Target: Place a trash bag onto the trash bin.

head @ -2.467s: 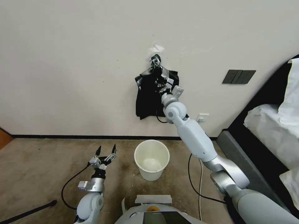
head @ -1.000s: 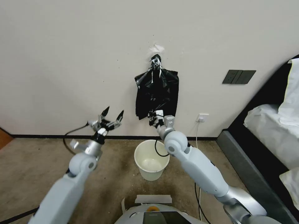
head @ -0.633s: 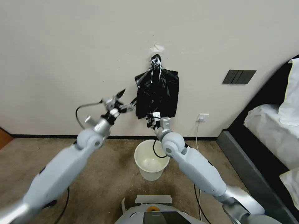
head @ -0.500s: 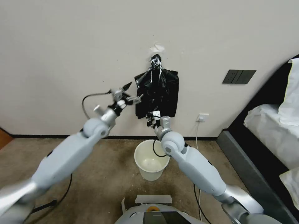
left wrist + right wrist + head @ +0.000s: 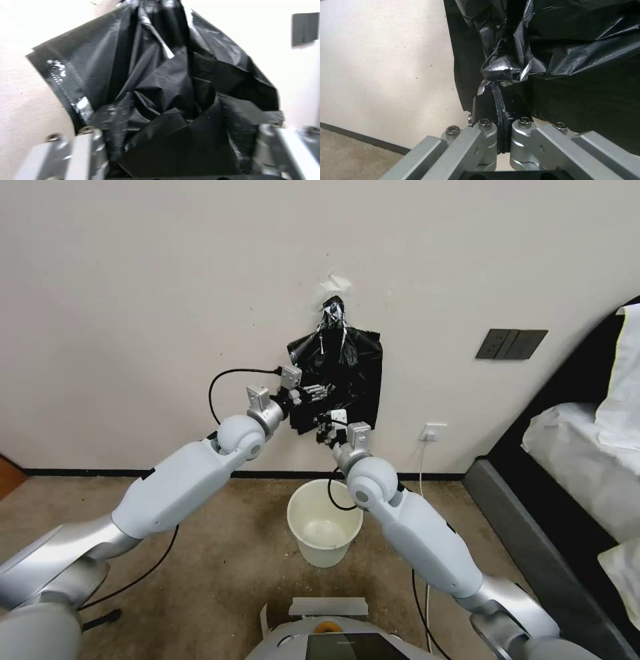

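trash bag (image 5: 347, 363): glossy black plastic, hangs flat against the wall (image 5: 133, 300) from a bunched, taped knot at its top; long axis runs top to bottom, loose bottom edge at the right gripper's level.
trash bin (image 5: 325, 521): off-white bucket on the carpet (image 5: 100, 527), mouth up, nothing in it – sits straight below the bag, well apart from it.
right gripper (image 5: 328, 424): at the bag's lower edge, reaching up from below. In the right wrist view the right gripper (image 5: 500, 105) has its fingers pressed together on a crumpled fold of black film – pinching the bag.
left gripper (image 5: 315, 392): comes in from the robot's left, against the bag's lower-middle face, just above the right one. In the left wrist view the left gripper (image 5: 180, 152) is spread wide, a finger on each side of the crinkled plastic, not closed on it.
key relation: bag lies dead ahead of the left gripper and between its fingers; the pinched fold sits just below. Both arms are at the bag, right one has the hold.
step (judgement): looks like getting a second hold so the layers can be parted; bag not yet off the wall, bin not yet lined.
risk (judgement): thin film may tear at the taped top if tugged straight down.
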You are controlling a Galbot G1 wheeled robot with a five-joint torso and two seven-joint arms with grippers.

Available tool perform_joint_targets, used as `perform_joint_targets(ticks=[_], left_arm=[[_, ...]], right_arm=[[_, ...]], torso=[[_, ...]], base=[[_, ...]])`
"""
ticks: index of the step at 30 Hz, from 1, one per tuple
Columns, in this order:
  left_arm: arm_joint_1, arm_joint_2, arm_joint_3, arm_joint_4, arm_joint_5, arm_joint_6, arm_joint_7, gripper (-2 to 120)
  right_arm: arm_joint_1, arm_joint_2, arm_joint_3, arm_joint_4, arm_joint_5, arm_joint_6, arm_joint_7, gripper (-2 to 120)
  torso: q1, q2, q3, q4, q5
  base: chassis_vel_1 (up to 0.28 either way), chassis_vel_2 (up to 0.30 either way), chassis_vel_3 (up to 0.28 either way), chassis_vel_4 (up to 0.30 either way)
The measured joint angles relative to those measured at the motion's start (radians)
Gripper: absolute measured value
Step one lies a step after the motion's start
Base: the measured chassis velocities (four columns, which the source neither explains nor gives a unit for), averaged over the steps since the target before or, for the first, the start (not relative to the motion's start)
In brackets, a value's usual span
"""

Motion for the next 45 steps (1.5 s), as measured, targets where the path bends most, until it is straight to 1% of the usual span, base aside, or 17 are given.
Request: perform_joint_targets(ticks=[2, 5, 6, 10, 11, 13, 14, 16, 26, 28, 30, 34, 37, 39, 41, 42, 45], left_arm=[[0.002, -0.003, -0.003, 0.002, 0.0, 0.0, -0.007, 56], [0.012, -0.027, -0.008, 0.016, 0.0, -0.003, -0.011, 41], [0.012, -0.027, -0.008, 0.016, 0.0, -0.003, -0.011, 41], [0.011, -0.038, 0.002, 0.023, -0.001, -0.003, -0.01, 23], [0.011, -0.038, 0.002, 0.023, -0.001, -0.003, -0.01, 23], [0.005, -0.043, 0.008, 0.034, -0.001, -0.003, -0.008, 11], [0.005, -0.043, 0.008, 0.034, -0.001, -0.003, -0.008, 11], [-0.001, -0.045, 0.012, 0.041, 0.0, -0.006, -0.006, 1], [-0.016, -0.049, 0.031, 0.05, 0.0, -0.017, -0.004, 0], [-0.008, -0.052, 0.019, 0.05, -0.001, -0.029, -0.01, 0], [0.025, -0.06, -0.035, 0.042, -0.011, -0.051, -0.038, 0], [0.053, -0.068, -0.082, 0.032, -0.024, -0.059, -0.054, 0], [0.098, -0.073, -0.144, 0.012, -0.037, -0.066, -0.064, 0], [0.108, -0.073, -0.157, 0.008, -0.037, -0.066, -0.064, 0], [0.126, -0.07, -0.18, 0.004, -0.039, -0.067, -0.064, 0], [0.126, -0.07, -0.18, 0.004, -0.039, -0.067, -0.064, 0], [0.14, -0.068, -0.193, 0.002, -0.039, -0.068, -0.063, 0]], right_arm=[[0.0, -0.001, 0.001, 0.0, -0.001, 0.003, -0.002, 0], [-0.002, -0.005, 0.007, 0.0, -0.01, 0.013, -0.008, 0], [-0.002, -0.005, 0.007, 0.0, -0.01, 0.013, -0.008, 0], [-0.002, -0.009, 0.008, 0.004, -0.025, 0.023, -0.019, 0], [-0.002, -0.009, 0.008, 0.004, -0.025, 0.023, -0.019, 0], [-0.002, -0.008, 0.009, 0.006, -0.031, 0.027, -0.023, 0], [-0.002, -0.008, 0.009, 0.006, -0.031, 0.027, -0.023, 0], [-0.001, -0.008, 0.01, 0.006, -0.035, 0.03, -0.026, 0], [-0.002, -0.005, 0.011, 0.003, -0.043, 0.044, -0.031, 0], [-0.002, -0.006, 0.012, 0.003, -0.051, 0.052, -0.038, 0], [-0.004, -0.007, 0.019, 0.011, -0.056, 0.073, -0.05, 0], [-0.011, -0.007, 0.023, 0.017, -0.055, 0.077, -0.055, 0], [-0.039, -0.009, 0.033, 0.039, -0.098, 0.076, -0.075, 12], [-0.053, -0.01, 0.043, 0.05, -0.133, 0.073, -0.088, 15], [-0.097, -0.018, 0.08, 0.081, -0.207, 0.076, -0.126, 26], [-0.097, -0.018, 0.08, 0.081, -0.207, 0.076, -0.126, 26], [-0.126, -0.035, 0.137, 0.13, -0.246, 0.109, -0.16, 40]], torso=[[0.0, 0.0, 0.0, 0.0, 0.0001], [0.0, 0.0, 0.0, 0.0, -0.0001], [0.0, 0.0, 0.0, 0.0, -0.0001], [0.0, 0.0, 0.0, -0.0001, -0.0001], [0.0, 0.0, 0.0, -0.0001, -0.0001], [0.0, 0.0, 0.0, 0.0, 0.0], [0.0, 0.0, 0.0, 0.0, 0.0], [0.0, 0.0, 0.0, -0.0001, 0.0], [0.0, 0.0, 0.0, -0.0001, 0.0], [0.0, 0.0, 0.0, -0.0002, 0.0], [0.0, 0.0, 0.0, 0.0, 0.0], [0.0, 0.0, 0.0, 0.0001, -0.0001], [0.0, 0.0, 0.0, 0.0001, -0.0001], [0.0, 0.0, 0.0, 0.0001, -0.0001], [0.0, 0.0, 0.0, 0.0, -0.0001], [0.0, 0.0, 0.0, 0.0, -0.0001], [0.0, 0.0, 0.0, -0.0003, 0.0]], base=[[0.0, 0.0, 0.0, 0.0], [0.0, 0.0, 0.0, 0.0], [0.0, 0.0, 0.0, 0.0], [0.0, 0.0, 0.0, 0.0], [0.0, 0.0, 0.0, 0.0], [0.0, 0.0, 0.0, 0.0], [0.0, 0.0, 0.0, 0.0], [0.0, 0.0, 0.0, 0.0], [0.0, 0.0, 0.0, 0.0], [0.0, 0.0, 0.0, 0.0], [0.0, 0.0, 0.0, 0.0], [0.0, 0.0, 0.0, 0.0], [0.0, 0.0, 0.0, 0.0], [0.0, 0.0, 0.0, 0.0], [0.0, 0.0, 0.0, 0.0], [0.0, 0.0, 0.0, 0.0], [0.0, 0.0, 0.0, 0.0]])
